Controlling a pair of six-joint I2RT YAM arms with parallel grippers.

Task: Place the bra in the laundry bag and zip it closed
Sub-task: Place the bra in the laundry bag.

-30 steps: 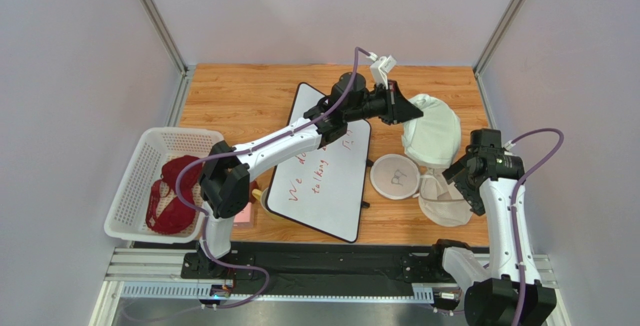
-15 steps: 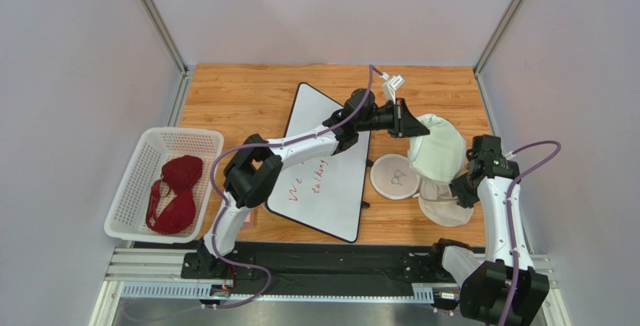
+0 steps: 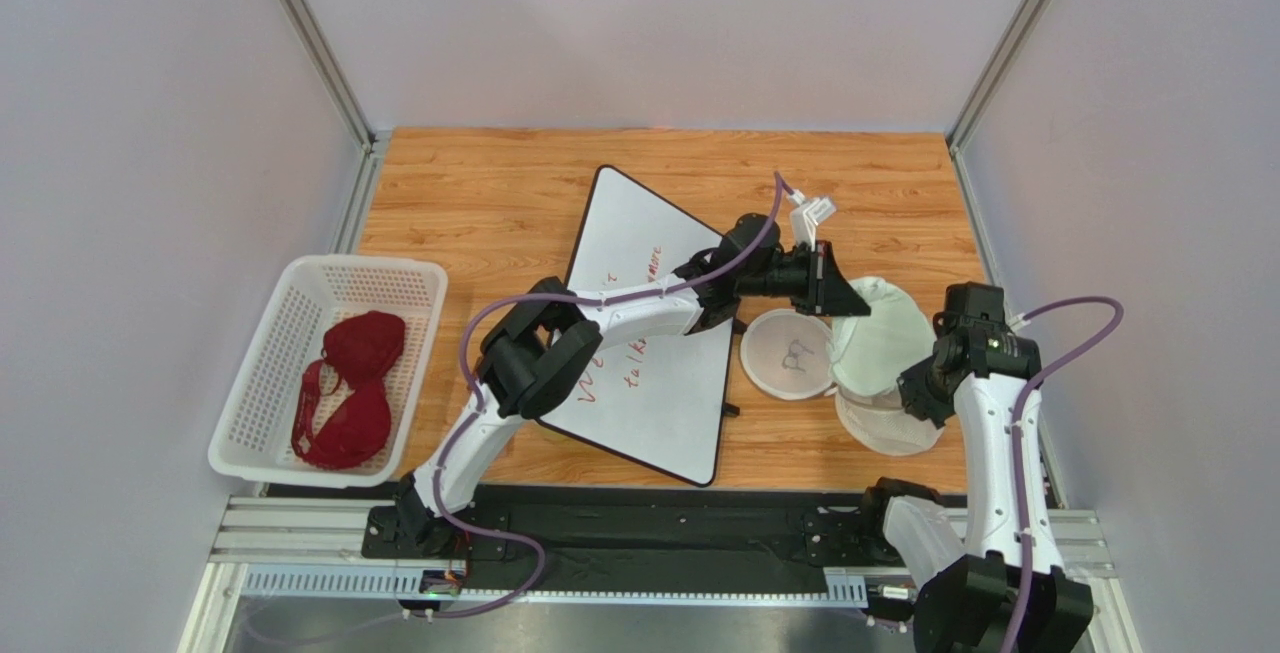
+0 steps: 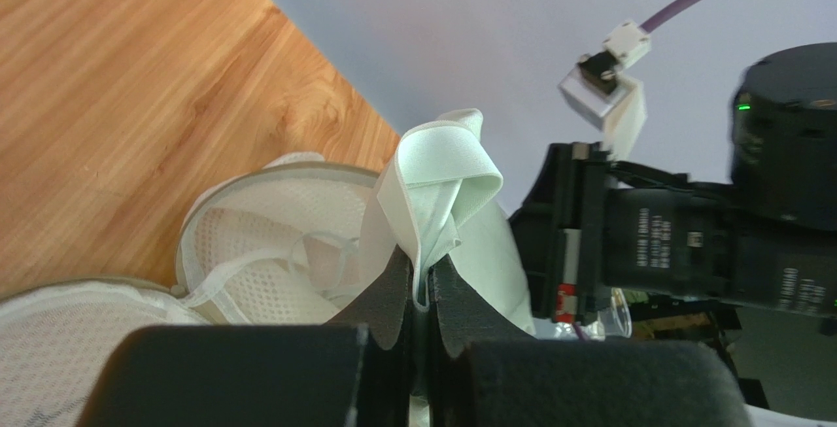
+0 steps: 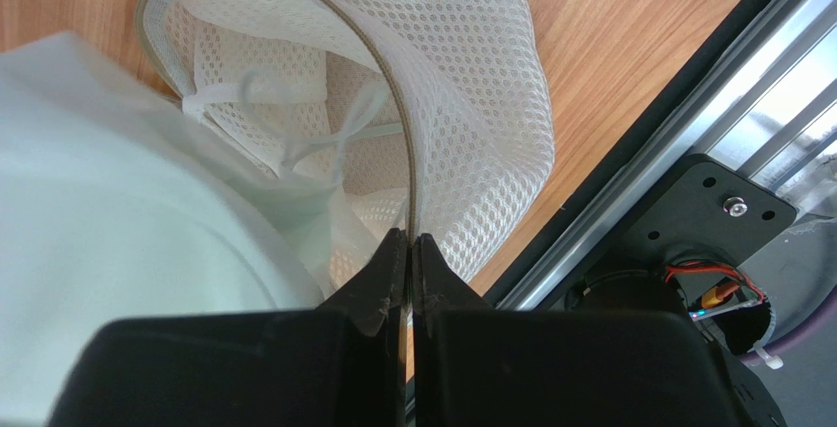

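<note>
the red bra [image 3: 349, 391] lies in the white basket [image 3: 248, 401] at the left edge of the tabletop [image 3: 481, 188], well apart from both arms, with nothing touching it. the laundry bag [image 3: 887, 346] sits far over on the right, beyond the whiteboard [image 3: 639, 233], with its round lid [image 3: 789, 353] flopped open beside it.

the left fingers [image 4: 408, 290] are clenched on a fold of smooth pale fabric [image 4: 442, 167] that appears to belong to a second, mint-green bra and stands up slack above the pinch. the right fingers [image 5: 403, 260] are clenched on the bag's stiffened rim [image 5: 403, 152], at the near side of the mouth.

the bag looks very light and nearly shapeless. the mesh sags and wrinkles, and only the thin band around the mouth seems to hold any form, so that band is likely the best place to grip it. a pinch on loose mesh or lining would probably just bunch up. with one grip on each side, the mouth can likely be pulled apart, though a hard pull would drag the whole bag across the wood.

the red bra also looks soft and light, with moulded cups that should spring back and thin straps that could snag on the basket's holes or trail over the bag's rim. a pinch at the bridge between the cups, or on one cup edge, seems safer than taking a strap. it will probably need folding cup into cup to fit the small round opening.
</note>
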